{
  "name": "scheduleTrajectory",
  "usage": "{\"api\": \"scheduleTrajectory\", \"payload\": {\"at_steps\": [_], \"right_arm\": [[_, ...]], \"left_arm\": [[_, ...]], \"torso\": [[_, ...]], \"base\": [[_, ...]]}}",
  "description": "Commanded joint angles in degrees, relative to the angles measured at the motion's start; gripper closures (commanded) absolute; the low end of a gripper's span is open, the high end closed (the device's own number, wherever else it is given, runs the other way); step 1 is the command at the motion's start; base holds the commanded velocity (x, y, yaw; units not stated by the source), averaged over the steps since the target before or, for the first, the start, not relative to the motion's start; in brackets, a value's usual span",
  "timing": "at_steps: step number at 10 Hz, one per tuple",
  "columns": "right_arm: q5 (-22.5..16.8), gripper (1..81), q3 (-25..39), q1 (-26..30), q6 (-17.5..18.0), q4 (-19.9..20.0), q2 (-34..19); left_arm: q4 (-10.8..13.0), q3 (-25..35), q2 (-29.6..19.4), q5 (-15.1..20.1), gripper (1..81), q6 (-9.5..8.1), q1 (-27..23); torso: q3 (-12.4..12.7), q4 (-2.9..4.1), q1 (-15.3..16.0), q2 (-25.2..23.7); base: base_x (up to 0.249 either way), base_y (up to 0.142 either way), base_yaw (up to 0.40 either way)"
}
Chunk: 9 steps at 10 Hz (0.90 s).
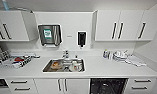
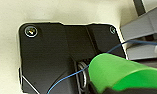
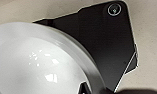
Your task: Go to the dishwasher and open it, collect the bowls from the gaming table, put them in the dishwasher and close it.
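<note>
The dishwasher is under the counter, right of the sink; it stands open and I see its dark inside with racks. In the left wrist view a bright green bowl sits close to the camera over the pale floor, with my left gripper shut on its rim. In the right wrist view a large glossy white bowl hangs over the floor, and my right gripper is shut on its edge. The gaming table is out of view.
A white counter runs across in front of me, with a steel sink holding dishes. A drying rack stands at the left and white dishes at the right. White wall cabinets hang above. Drawers stand right of the dishwasher.
</note>
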Motion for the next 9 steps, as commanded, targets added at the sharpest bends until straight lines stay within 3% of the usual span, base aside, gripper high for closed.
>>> {"api": "scheduleTrajectory", "payload": {"at_steps": [1,9], "right_arm": [[-0.3,81.1,1.7,2.8,0.0,-0.4,1.0],[-0.3,81.1,1.7,3.2,0.1,-0.4,0.7]], "left_arm": [[-0.1,0.7,-0.8,1.4,81.1,0.08,-2.6],[-0.1,0.7,-0.8,1.4,81.1,0.08,-2.6]], "torso": [[0.0,0.0,0.0,0.0],[0.0,0.0,0.0,0.0]], "base": [[0.137,0.0,0.0],[0.134,0.0,0.0]]}}
